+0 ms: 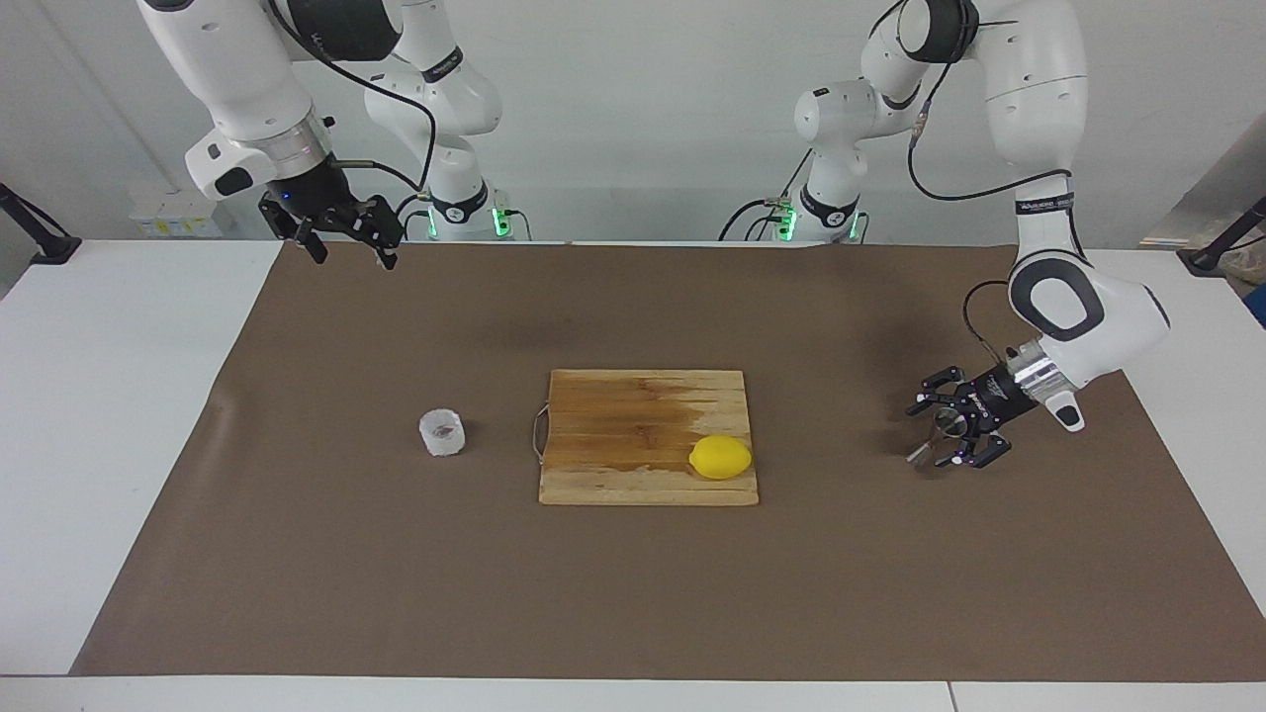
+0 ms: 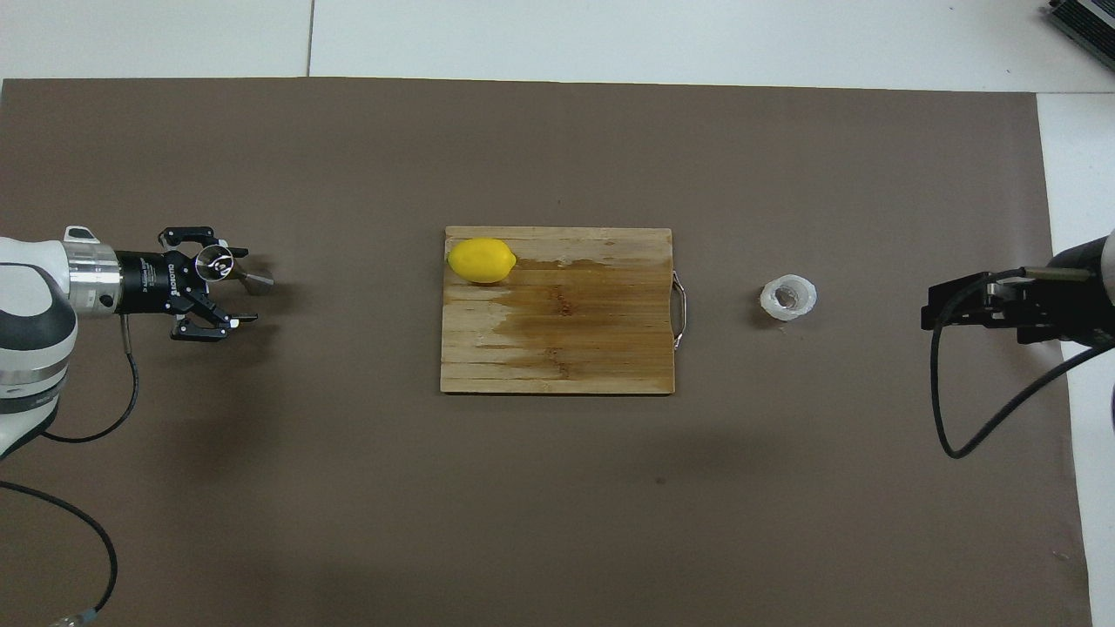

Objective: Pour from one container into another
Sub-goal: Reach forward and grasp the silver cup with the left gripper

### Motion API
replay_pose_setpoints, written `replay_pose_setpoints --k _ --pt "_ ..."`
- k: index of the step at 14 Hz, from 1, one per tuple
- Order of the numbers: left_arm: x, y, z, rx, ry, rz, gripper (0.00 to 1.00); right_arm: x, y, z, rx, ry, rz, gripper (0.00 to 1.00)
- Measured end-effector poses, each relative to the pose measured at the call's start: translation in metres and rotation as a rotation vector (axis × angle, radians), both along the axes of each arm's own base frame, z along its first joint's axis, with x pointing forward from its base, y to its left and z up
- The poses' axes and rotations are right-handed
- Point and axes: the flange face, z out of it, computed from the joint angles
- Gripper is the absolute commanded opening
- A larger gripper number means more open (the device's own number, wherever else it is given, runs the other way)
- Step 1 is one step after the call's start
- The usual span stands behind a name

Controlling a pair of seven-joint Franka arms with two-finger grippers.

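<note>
The whitish frosted cup (image 1: 442, 432) stands on the brown mat toward the right arm's end of the table, with something dark inside; it also shows in the overhead view (image 2: 788, 298). The steel jigger (image 1: 935, 438) stands on the mat toward the left arm's end and shows in the overhead view (image 2: 233, 269) too. My left gripper (image 1: 938, 432) is low at the jigger, open, with its fingers on either side of it (image 2: 244, 286). My right gripper (image 1: 351, 252) is open and empty, raised over the mat toward the right arm's end, and waits.
A wooden cutting board (image 1: 633, 415) with a metal handle lies mid-table between the cup and the jigger, its surface partly wet-stained. A yellow lemon (image 1: 720, 457) sits on the board's corner toward the left arm's end (image 2: 481, 259).
</note>
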Motion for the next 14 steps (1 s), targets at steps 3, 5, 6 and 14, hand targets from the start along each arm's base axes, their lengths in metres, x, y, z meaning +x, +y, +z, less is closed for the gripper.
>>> replay_pose_setpoints --k 3,5,6,14 --pt "0.0 0.001 0.001 -0.015 -0.003 0.015 0.41 0.0 0.0 0.0 0.0 0.0 0.0 1.0" --pt "0.001 0.001 0.002 -0.024 -0.006 0.023 0.03 0.0 0.0 0.0 0.0 0.0 0.0 1.0" --pt "0.001 0.001 0.003 -0.033 -0.009 0.031 0.0 0.0 0.0 0.0 0.0 0.0 0.0 1.0" --pt "0.001 0.002 0.017 -0.109 -0.032 0.066 0.0 0.0 0.0 0.0 0.0 0.0 0.0 1.0"
